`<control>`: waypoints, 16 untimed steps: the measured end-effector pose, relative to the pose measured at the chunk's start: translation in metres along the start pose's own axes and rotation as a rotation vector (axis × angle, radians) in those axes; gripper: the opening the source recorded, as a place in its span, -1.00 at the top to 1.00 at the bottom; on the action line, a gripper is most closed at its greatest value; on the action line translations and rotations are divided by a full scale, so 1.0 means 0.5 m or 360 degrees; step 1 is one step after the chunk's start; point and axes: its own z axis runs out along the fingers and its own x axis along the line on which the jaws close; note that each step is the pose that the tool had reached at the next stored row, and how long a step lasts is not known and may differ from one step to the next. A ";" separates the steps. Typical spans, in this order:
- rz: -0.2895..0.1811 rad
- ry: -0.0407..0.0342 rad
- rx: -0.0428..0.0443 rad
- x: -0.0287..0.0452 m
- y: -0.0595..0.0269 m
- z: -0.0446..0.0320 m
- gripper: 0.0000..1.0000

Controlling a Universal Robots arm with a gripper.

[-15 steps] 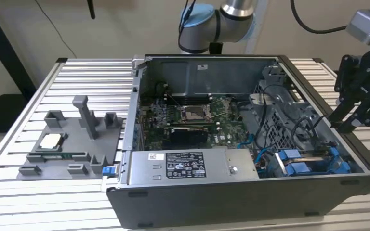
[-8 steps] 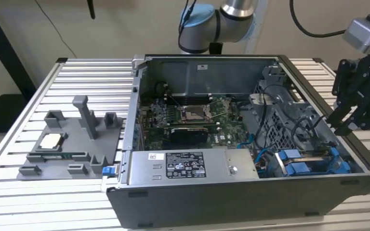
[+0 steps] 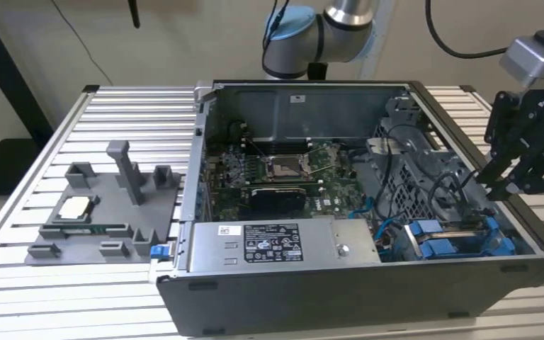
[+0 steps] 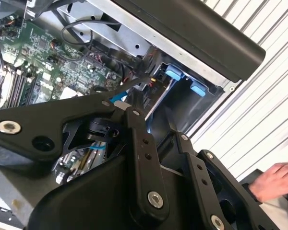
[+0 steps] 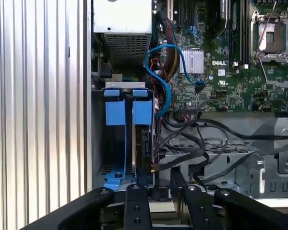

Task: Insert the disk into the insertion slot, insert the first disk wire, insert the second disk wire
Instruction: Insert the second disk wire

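Nearest the lens in both wrist views is the gripper [image 5: 156, 186], its black linkage hanging over the corner of the open case [image 3: 348, 304] where the drive bay sits. Its jaws stand part open, and nothing is pinched between them. The disk [image 5: 143, 114] stands on edge in the insertion slot [image 5: 126, 86], its blue carrier tab level with a second blue tab just beside it, so it looks seated or close to it. A black wire [image 5: 182, 151] runs across the bay floor and ends just beside the disk's near edge; whether its plug is home is hidden. A blue cable [image 5: 164, 81] loops loosely from the motherboard [image 5: 240, 72] down toward the same spot. The likeliest trouble is a snag, because these slack leads lie right under the gripper and a small sideways drift could hook one and drag it off. A plug that meets its socket skewed could jam or bend contacts. The case wall is near enough to strike. A hand [image 4: 278, 179] rests on the slatted table [image 4: 259, 96] near the arm, within reach of a sudden swing.
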 end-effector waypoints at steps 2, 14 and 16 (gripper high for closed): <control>-0.0001 -0.0016 0.0000 0.000 -0.002 0.002 0.33; -0.0002 -0.0034 -0.0001 0.000 -0.006 0.005 0.33; -0.0002 -0.0036 -0.0001 0.000 -0.006 0.005 0.33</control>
